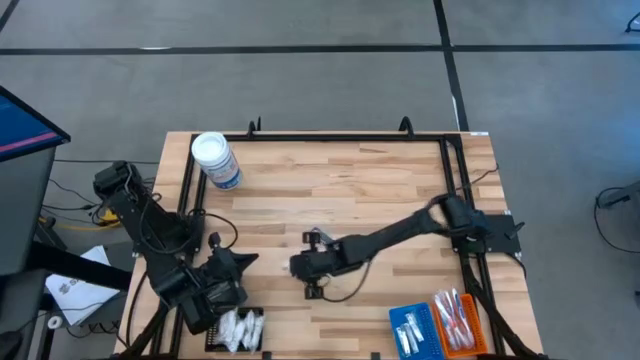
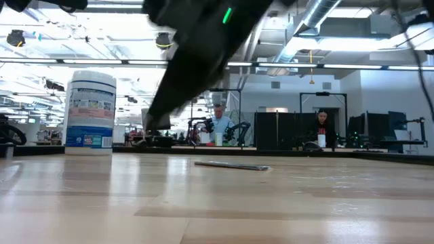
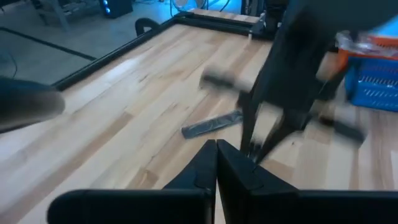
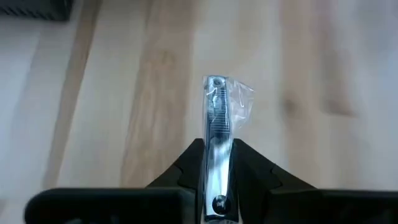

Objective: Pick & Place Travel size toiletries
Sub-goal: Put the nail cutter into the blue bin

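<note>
- The right pincer point(image 4: 213, 163), over the middle of the wooden bench point(image 1: 380, 180), grips a silvery metal nail clipper in clear wrap point(image 4: 216, 124).
- The left pincer point(image 3: 217, 163), fingers together and empty, waits near the bench's front left corner.

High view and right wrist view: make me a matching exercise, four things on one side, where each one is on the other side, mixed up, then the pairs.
Things:
1. white sachets
2. red-pink toothbrushes
3. silvery piece
4. round jar

Places:
A. in the orange tray
B. held in the right gripper
C. in the black tray
D. standing on the table near a corner

Pairs: 1-C, 2-A, 3-B, 4-D.
</note>
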